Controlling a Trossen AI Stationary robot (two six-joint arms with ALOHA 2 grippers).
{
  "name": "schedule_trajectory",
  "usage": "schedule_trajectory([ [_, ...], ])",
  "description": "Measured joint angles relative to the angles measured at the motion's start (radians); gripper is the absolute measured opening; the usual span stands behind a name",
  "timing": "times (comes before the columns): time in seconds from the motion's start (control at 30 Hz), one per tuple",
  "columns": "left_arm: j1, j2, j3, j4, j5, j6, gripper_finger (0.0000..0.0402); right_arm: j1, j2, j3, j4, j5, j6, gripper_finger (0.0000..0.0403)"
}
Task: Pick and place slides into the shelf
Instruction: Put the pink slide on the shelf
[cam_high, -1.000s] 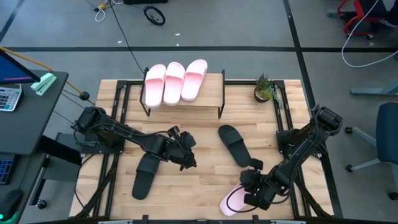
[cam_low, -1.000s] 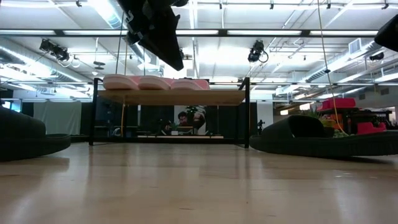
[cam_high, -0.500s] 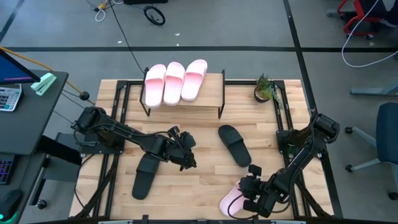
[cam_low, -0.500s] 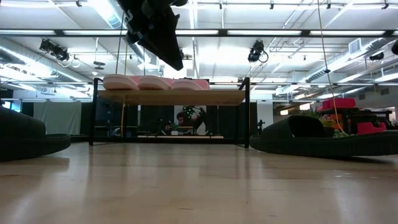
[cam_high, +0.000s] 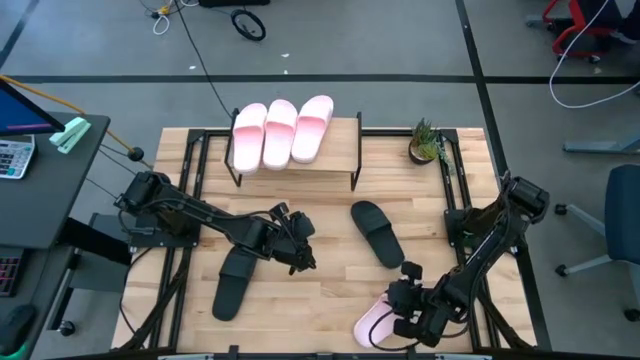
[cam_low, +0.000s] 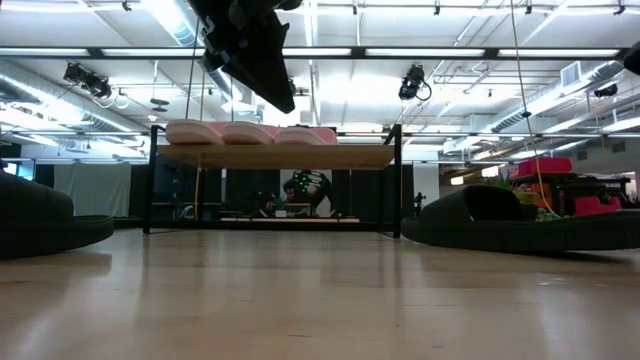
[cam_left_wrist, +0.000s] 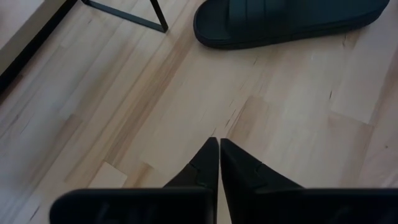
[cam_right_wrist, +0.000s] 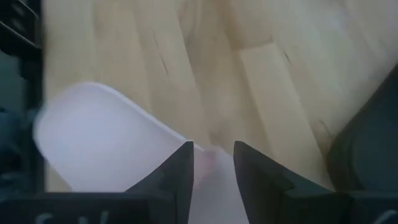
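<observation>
A wooden table (cam_high: 330, 270) stands on a grey floor. At its far side is the shelf (cam_high: 296, 160), with three pink slides (cam_high: 280, 131) side by side on its top. One black slide (cam_high: 378, 233) lies near the middle of the table, another black slide (cam_high: 231, 281) at the left. The left gripper (cam_high: 303, 257) hangs above bare wood with fingers together, holding nothing. The right gripper (cam_high: 400, 322) is partly open over a fourth pink slide (cam_high: 372, 325) at the near edge
</observation>
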Motion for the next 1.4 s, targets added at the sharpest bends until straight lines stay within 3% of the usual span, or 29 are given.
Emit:
schedule_trajectory([
  [0.33, 0.000, 0.000, 0.000, 0.000, 0.000, 0.000, 0.0013, 0.041, 0.013, 0.000, 0.235, -0.007, -0.003, 0.0121],
  [0.53, 0.000, 0.000, 0.000, 0.000, 0.000, 0.000, 0.0010, 0.059, 0.035, 0.001, 0.250, -0.024, 0.013, 0.0121],
  [0.7, 0.000, 0.000, 0.000, 0.001, 0.000, -0.001, 0.0022, 0.053, 0.086, 0.001, 0.245, -0.101, 0.098, 0.0121],
  [0.97, 0.000, 0.000, 0.000, 0.001, 0.000, -0.001, 0.0014, 0.042, 0.111, 0.007, 0.075, -0.372, 0.250, 0.0121],
  [1.4, 0.000, 0.000, 0.000, 0.001, 0.000, -0.001, 0.0024, 0.046, 0.033, 0.000, -0.304, -0.447, 0.274, 0.0094],
])
